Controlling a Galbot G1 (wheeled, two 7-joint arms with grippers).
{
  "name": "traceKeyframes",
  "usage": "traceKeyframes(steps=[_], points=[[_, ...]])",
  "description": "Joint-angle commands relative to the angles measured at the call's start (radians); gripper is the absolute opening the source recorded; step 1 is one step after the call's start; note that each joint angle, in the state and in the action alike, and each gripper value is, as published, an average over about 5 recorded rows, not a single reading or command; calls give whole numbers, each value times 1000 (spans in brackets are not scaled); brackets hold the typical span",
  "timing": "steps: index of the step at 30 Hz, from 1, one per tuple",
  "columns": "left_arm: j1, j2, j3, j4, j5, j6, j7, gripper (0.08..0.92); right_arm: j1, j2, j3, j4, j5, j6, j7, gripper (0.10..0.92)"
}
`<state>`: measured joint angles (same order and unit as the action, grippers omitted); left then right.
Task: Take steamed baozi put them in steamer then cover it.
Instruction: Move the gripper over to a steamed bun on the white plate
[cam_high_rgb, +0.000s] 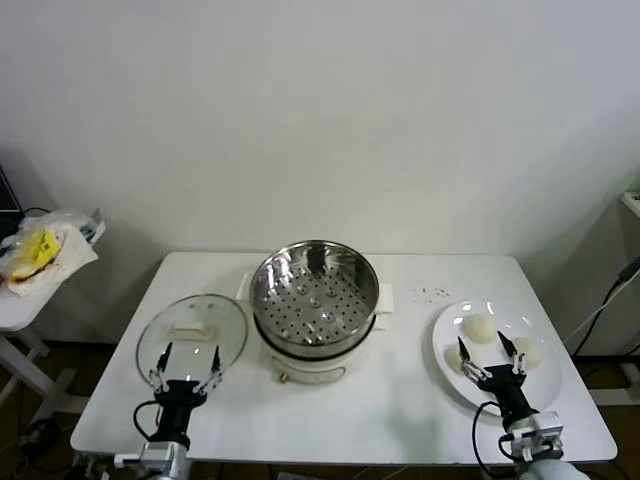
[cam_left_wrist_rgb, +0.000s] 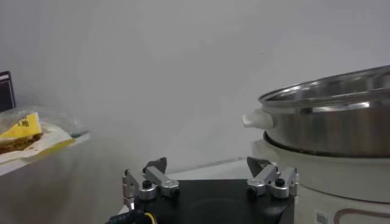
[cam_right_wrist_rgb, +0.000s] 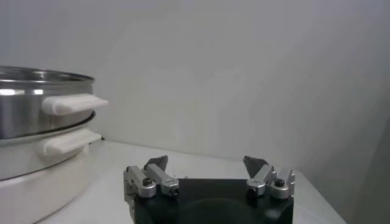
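Baozi on the white plate, right of the steamer, well apart from it. I count three clearly; right gripper hangs over the plate and hides part of it. Buns: smooth, cream-white, round. Likely soft, light, easily dented, so pinch gently across the widest part. Steamer empty, perforated steel basket in a cream pot base. Glass lid lies left of the steamer, left gripper above its near edge. Both jaws spread wide, nothing held.
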<state>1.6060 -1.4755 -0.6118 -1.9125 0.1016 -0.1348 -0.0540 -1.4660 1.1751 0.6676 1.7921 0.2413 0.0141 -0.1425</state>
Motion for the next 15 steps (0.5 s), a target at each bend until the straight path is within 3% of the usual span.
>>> traceKeyframes(steps=[1, 8, 15], points=[[1, 5, 1, 0, 2, -2, -4, 823, 41, -61, 3, 3, 24, -62, -21, 823], [-3, 18, 3, -5, -1, -6, -3, 823, 170, -473, -70, -74, -8, -285, -273, 823], [-2, 39, 8, 5, -20, -17, 7, 823, 350, -819, -265, -224, -86, -283, -606, 823]])
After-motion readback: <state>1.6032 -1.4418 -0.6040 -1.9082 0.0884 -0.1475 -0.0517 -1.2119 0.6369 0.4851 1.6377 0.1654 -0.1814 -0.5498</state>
